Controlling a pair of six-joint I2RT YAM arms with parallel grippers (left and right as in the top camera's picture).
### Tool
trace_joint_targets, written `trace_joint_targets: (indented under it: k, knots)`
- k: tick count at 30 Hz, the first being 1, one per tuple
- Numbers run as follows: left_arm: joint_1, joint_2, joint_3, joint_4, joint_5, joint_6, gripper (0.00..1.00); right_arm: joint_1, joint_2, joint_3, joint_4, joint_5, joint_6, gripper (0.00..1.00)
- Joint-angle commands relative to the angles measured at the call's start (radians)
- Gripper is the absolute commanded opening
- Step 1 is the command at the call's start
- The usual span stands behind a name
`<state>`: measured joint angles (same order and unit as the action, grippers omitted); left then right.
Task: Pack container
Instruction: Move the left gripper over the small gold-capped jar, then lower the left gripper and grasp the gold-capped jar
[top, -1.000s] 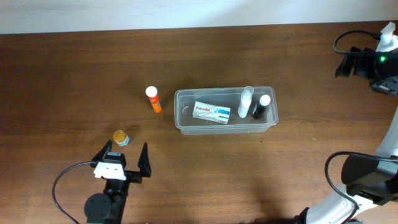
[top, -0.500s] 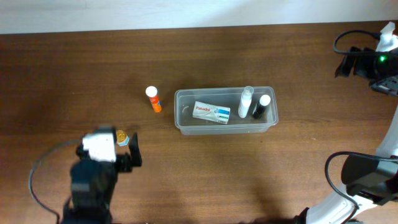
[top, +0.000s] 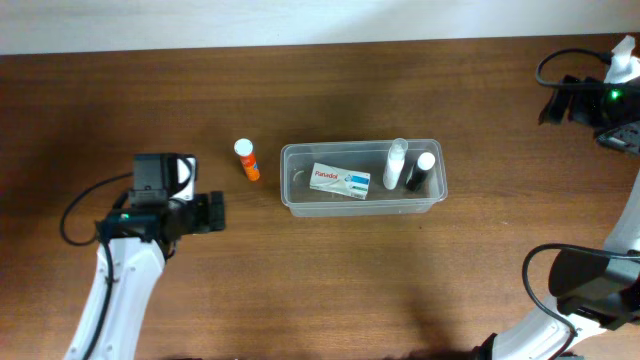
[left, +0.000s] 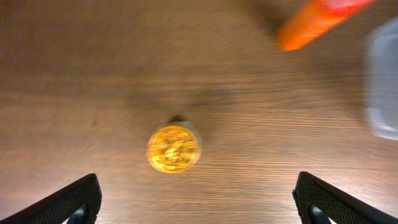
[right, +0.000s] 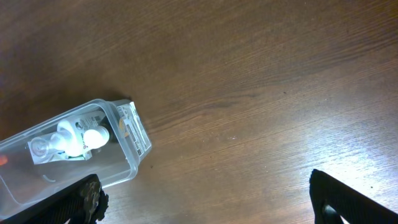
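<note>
One container (top: 362, 203) sits just right of centre in the overhead view, its long sides running left to right on the table (top: 330, 290). It holds three things: one white box (top: 340, 180) lying flat in its left half, and in the right half one clear bottle (top: 396, 163) and one black bottle (top: 421, 172) with a white cap, side by side. Two things lie outside it. One orange tube (top: 246, 160) is near its left end, apart from the wall. One gold-lidded jar (left: 174, 148) stands alone at the middle of the left wrist view.

The left claw (left: 198, 186) has its fingers wide apart at the lower corners of that view, the jar above the gap and touching neither. The right claw (right: 204, 199) is likewise spread. In its view the container lies at lower left, with bare wood over the rest of the frame.

Overhead, wide bare wood rings the container, and the table's far edge runs along the top of the frame.
</note>
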<state>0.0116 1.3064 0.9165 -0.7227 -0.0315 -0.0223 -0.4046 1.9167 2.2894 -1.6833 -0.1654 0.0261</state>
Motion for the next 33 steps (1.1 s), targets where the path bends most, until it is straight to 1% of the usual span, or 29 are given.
trace_joint_targets:
  k: [1,6,9,12,13,14,16,17,19,27,33]
  knots:
    - [0.106,0.05,0.022,-0.024,0.058,0.008,0.99,-0.002,-0.008,-0.005,0.0,0.009,0.005,0.98]
    - [0.227,0.071,0.021,-0.026,0.22,0.008,0.99,-0.002,-0.008,-0.005,0.0,0.009,0.005,0.98]
    - [0.249,0.072,0.021,-0.035,0.26,0.008,1.0,-0.002,-0.008,-0.005,0.0,0.009,0.005,0.98]
    - [0.245,0.072,0.021,-0.029,0.343,0.009,0.99,-0.002,-0.008,-0.005,0.0,0.009,0.005,0.98]
    - [0.24,0.072,0.021,-0.021,0.348,0.018,0.99,-0.002,-0.008,-0.005,0.0,0.009,0.005,0.98]
    - [0.234,0.073,0.021,-0.013,0.339,0.038,0.99,-0.002,-0.008,-0.005,0.0,0.009,0.005,0.98]
    - [0.219,0.079,0.021,0.005,0.259,0.048,0.99,-0.002,-0.008,-0.005,0.0,0.009,0.005,0.98]
    - [0.212,0.085,0.021,0.012,0.207,0.036,0.99,-0.002,-0.008,-0.005,0.0,0.009,0.005,0.98]
    - [0.204,0.099,0.021,0.014,0.164,0.003,0.99,-0.002,-0.008,-0.005,0.0,0.009,0.005,0.98]
    - [0.195,0.217,0.021,0.017,0.136,-0.008,0.99,-0.002,-0.008,-0.005,0.0,0.009,0.005,0.98]
    - [0.151,0.312,0.021,0.057,0.101,-0.008,0.99,-0.002,-0.008,-0.005,0.0,0.009,0.005,0.98]
